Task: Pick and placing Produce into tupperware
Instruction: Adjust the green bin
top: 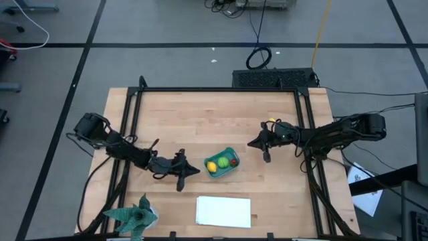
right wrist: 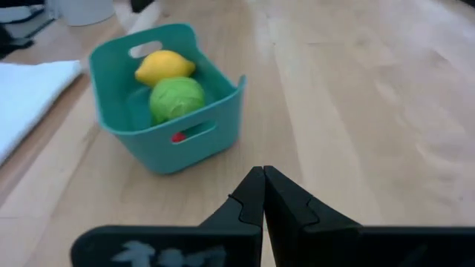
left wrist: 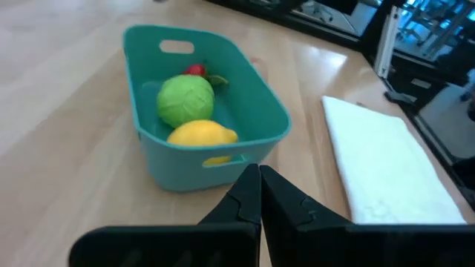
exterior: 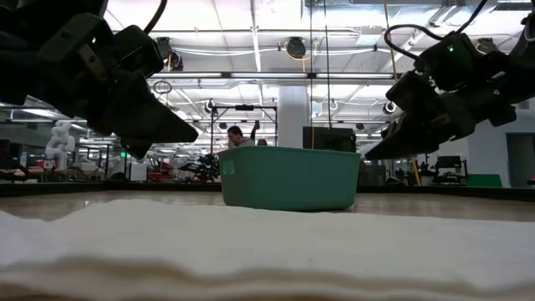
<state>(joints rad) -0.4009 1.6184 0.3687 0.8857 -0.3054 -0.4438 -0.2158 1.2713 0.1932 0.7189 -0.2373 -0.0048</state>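
The teal-blue tub [top: 222, 164] stands on the table's middle, and all three fruits lie inside it: the yellow lemon [left wrist: 202, 134], the round green one [left wrist: 185, 101] and the tiny red one [left wrist: 194, 70]. My left gripper [top: 194, 172] hovers shut just left of the tub, above the table. My right gripper [top: 252, 143] is shut too, off the tub's far right, also in the air. The right wrist view shows the lemon [right wrist: 165, 66], the green fruit [right wrist: 177, 100] and the red one [right wrist: 178, 136] through the tub's handle slot.
A flat white folded sheet [top: 223, 211] lies near the table's near edge, in front of the tub. A teal spiky leafy object [top: 134, 216] sits at the near left corner. Black frame rails [top: 221, 89] run along the table's far, left and right sides.
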